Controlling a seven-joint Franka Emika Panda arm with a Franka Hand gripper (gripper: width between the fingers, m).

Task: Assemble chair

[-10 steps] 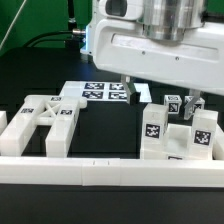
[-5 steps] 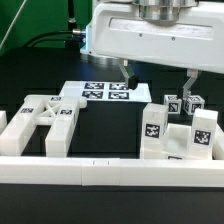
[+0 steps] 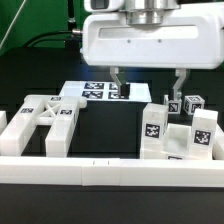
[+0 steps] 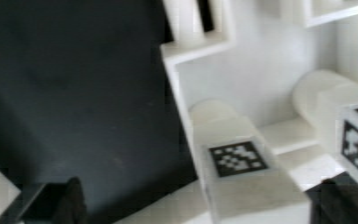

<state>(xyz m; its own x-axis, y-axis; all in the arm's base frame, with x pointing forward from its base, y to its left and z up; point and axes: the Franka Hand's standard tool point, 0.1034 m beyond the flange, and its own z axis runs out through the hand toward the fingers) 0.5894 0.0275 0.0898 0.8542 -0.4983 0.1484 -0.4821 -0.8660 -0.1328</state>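
On the exterior view's left, your cross-braced frame (image 3: pixel 45 118) lies on the table, well apart from the gripper (image 3: pixel 149 82). In the middle the gripper hangs near the marker board (image 3: pixel 98 92), jaws spread wide, holding nothing. On the right, the upright blocks (image 3: pixel 152 128) stand below it and nearer the camera. I judge your reach goes down and toward them.
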